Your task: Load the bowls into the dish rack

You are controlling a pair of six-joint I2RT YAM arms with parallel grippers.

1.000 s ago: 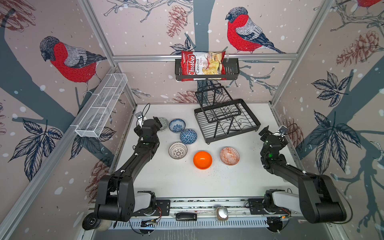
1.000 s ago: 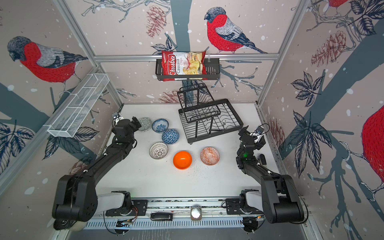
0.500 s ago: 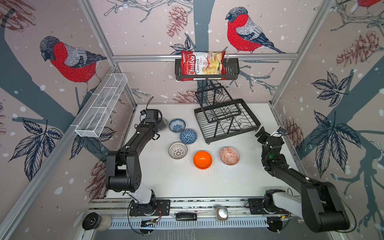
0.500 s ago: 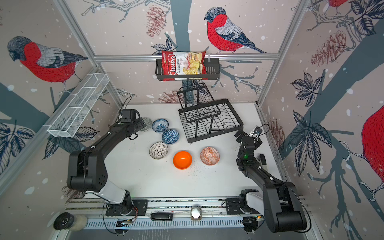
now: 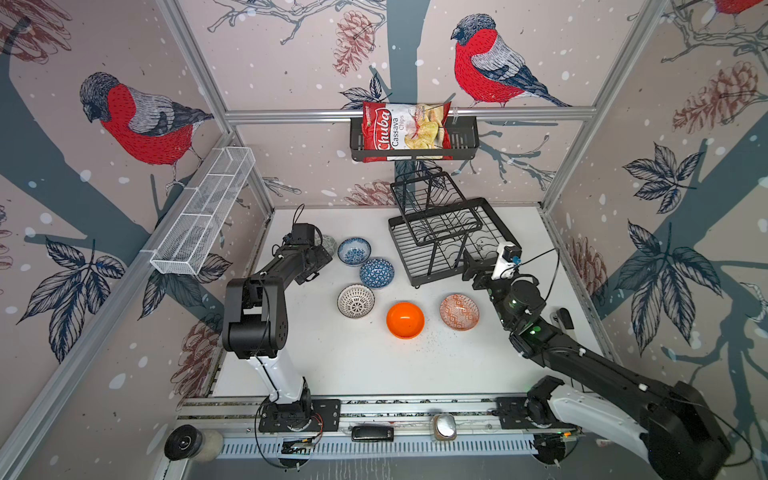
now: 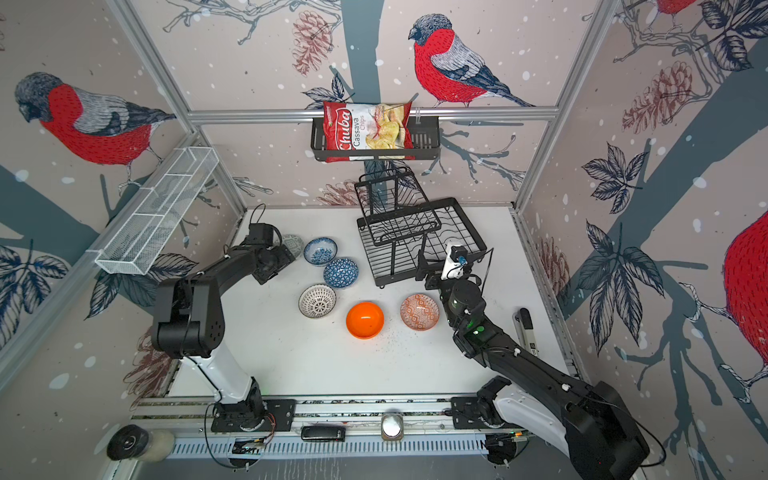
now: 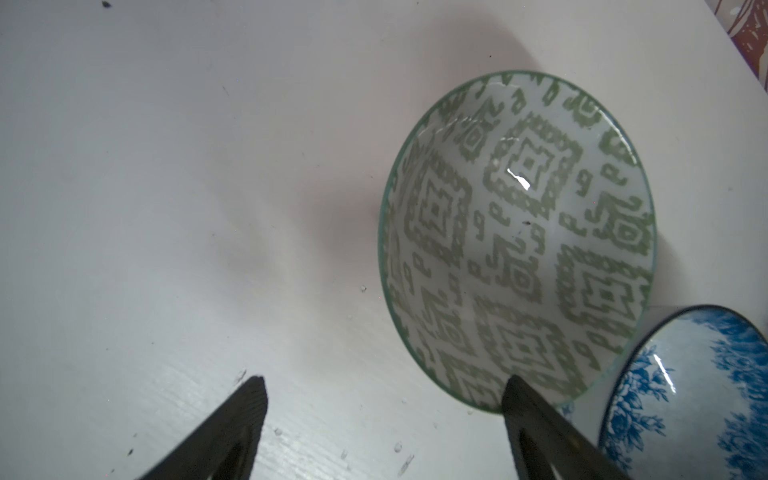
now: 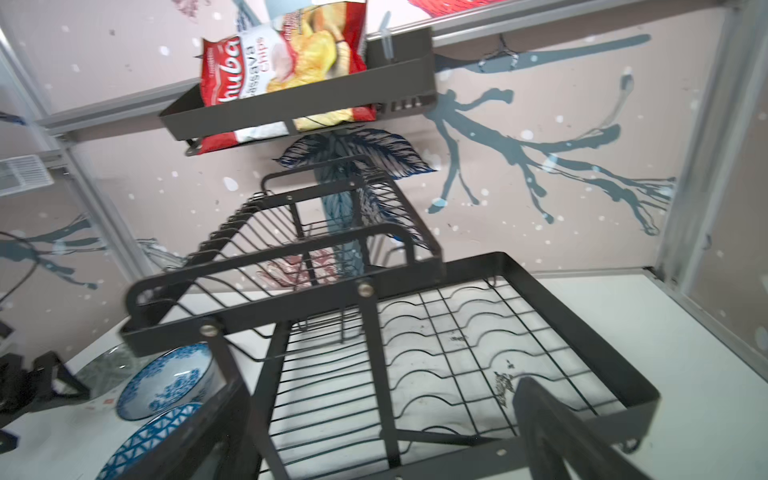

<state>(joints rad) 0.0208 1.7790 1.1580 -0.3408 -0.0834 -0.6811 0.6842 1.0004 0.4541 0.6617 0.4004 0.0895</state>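
1. Your dish rack (image 5: 449,232) stands at the back of the table (image 5: 353,361).
2. Six bowls (image 5: 405,320) sit on the table beside it.
3. Your right gripper (image 5: 473,270), wide open and empty, faces the rack.
4. Your left gripper (image 7: 383,380), open and empty, is at the grey-green bowl (image 7: 515,241).

A green-patterned bowl (image 7: 515,241) sits upright on the white table (image 7: 166,187), filling the right middle of the frame. A blue-and-white bowl (image 7: 690,395) is in the lower right corner, its rim just beside the green one. At the bottom edge the left tool (image 7: 382,390) has its dark fingers (image 7: 232,424) spread apart, and the right-hand fingertip overlaps the green bowl's near rim.
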